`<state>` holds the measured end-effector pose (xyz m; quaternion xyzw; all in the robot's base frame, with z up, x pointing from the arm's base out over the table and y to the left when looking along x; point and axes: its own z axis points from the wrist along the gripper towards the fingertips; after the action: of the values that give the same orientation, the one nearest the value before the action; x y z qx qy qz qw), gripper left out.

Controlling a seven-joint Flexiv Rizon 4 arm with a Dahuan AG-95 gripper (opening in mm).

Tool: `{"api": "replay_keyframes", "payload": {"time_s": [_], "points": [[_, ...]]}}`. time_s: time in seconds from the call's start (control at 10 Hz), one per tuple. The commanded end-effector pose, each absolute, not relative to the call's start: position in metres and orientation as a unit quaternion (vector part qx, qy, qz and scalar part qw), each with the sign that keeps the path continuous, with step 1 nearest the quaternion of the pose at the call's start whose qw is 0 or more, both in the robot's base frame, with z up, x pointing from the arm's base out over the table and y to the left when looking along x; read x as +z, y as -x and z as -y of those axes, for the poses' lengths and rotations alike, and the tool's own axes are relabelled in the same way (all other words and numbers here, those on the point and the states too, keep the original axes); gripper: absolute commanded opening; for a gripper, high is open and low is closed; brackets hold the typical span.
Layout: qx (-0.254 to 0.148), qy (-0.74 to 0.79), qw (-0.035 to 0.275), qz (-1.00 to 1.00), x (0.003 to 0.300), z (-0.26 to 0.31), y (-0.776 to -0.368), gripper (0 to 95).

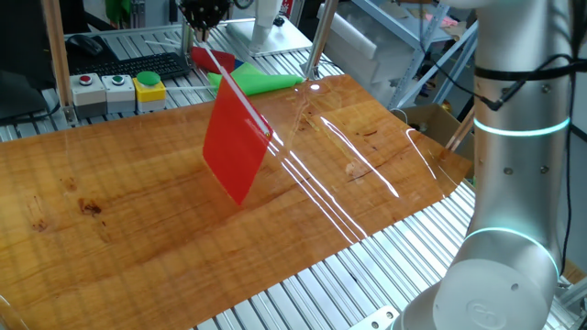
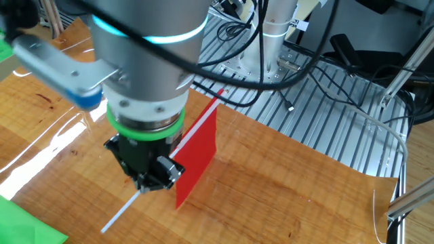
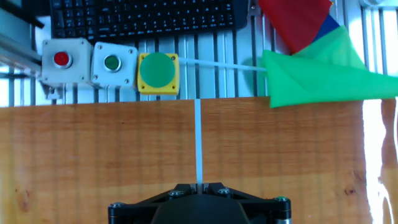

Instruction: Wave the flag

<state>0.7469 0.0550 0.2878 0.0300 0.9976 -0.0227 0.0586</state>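
My gripper (image 3: 199, 185) is shut on the flag's thin white stick (image 3: 198, 140), which runs straight out ahead of the fingers in the hand view. The flag (image 1: 236, 145) is a red rectangular cloth hanging off that stick over the wooden tabletop (image 1: 110, 229). Its lower corner comes close to the wood. In one fixed view the gripper (image 1: 203, 27) sits at the top edge, with the stick slanting down to the right. In the other fixed view the gripper (image 2: 150, 179) holds the stick near its lower end, and the flag (image 2: 198, 159) hangs behind it.
A green cloth (image 3: 323, 78) and a stickless red cloth piece (image 3: 292, 22) lie beyond the table's far edge. Next to them are three button boxes (image 3: 158, 73) and a keyboard (image 3: 143, 18). The arm's silver column (image 1: 514, 183) stands at the right.
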Motion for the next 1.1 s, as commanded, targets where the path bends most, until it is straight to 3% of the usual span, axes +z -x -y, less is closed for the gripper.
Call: {"api": "replay_keyframes", "payload": {"time_s": [0.1, 0.5, 1.1], "points": [[-0.028, -0.026, 0.048, -0.998, 0.288, -0.055, -0.747, 0.0], [-0.022, -0.023, 0.033, -0.999, 0.29, -0.051, -0.74, 0.0], [-0.015, -0.031, 0.026, -0.999, 0.327, -0.049, -0.72, 0.0]]}}
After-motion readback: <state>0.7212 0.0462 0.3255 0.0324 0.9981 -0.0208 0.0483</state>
